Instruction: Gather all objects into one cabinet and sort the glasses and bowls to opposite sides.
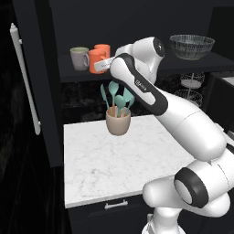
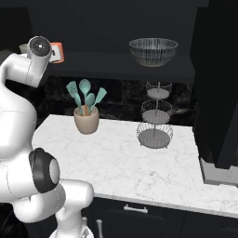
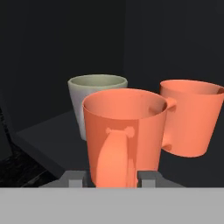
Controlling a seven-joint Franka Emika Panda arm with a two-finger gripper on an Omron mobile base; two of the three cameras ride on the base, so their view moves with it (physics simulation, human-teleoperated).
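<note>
Three mugs stand close together on the left part of the shelf [image 1: 77, 73] inside the open black cabinet [image 1: 50, 114], whose tall door [image 1: 18, 91] with its long white bar handle [image 1: 25, 80] hangs open at the left. The grey-beige mug [image 1: 79, 58] is furthest left, and an orange mug [image 1: 103, 48] stands behind and to its right. The nearer orange mug [image 3: 122, 135] stands in front of both, its handle turned toward the hand. The gripper [image 3: 116, 178] sits at that handle, its jaws partly open with one finger tip on either side of the handle's foot; whether they touch or grip the handle cannot be told from here. In the left base view the white arm [image 1: 183, 119] reaches up from the lower right to this mug. The wide dark patterned bowl [image 1: 192, 46] rests at the far right of the same shelf, well apart from the mugs. Below, on the white marble table [image 1: 119, 160], stands a beige pot [image 1: 118, 121] of teal utensils, and a tiered wire basket [image 2: 155, 118] stands further right.
</note>
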